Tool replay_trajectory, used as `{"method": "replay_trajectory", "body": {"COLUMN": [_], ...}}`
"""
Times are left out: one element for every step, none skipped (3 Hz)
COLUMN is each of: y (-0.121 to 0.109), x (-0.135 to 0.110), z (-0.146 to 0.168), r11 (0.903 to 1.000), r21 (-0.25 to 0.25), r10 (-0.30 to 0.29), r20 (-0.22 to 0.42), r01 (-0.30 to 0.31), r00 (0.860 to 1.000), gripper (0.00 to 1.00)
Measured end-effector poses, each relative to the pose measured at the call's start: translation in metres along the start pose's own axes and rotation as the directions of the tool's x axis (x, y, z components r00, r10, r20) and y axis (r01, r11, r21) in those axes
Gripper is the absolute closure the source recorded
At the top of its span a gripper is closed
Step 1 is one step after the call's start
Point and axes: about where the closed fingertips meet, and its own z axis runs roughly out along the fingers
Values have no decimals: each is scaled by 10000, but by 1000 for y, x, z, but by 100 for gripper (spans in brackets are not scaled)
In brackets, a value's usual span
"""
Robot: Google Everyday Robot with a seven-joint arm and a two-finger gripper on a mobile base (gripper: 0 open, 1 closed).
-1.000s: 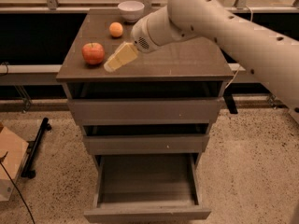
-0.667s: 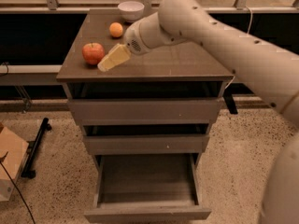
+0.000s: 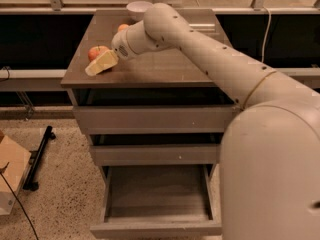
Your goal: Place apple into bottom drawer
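Where the gripper (image 3: 101, 63) overlaps the apple (image 3: 95, 51) at the cabinet top's (image 3: 165, 66) left, its grip: cannot tell. Best centre on the apple before closing; bottom drawer (image 3: 155, 229) stands open.

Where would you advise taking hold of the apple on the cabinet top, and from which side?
Grip the apple across its round middle, probably from above: it sits free on the cabinet top, and the orange fruit lies apart behind it. The tool is right at its front, partly covering it.
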Motion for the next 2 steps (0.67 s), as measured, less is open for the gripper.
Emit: {"method": "replay_trajectory", "body": {"y": [-2,-2], "x": [-9,-11], "z": [31,49], "r11": [9991,9977], "r21": [-417,-672], "r10": [-16,-7], "r20": [170,207], "r01": [23,21], "r00": [9999,9998], "gripper": [16,40]}}
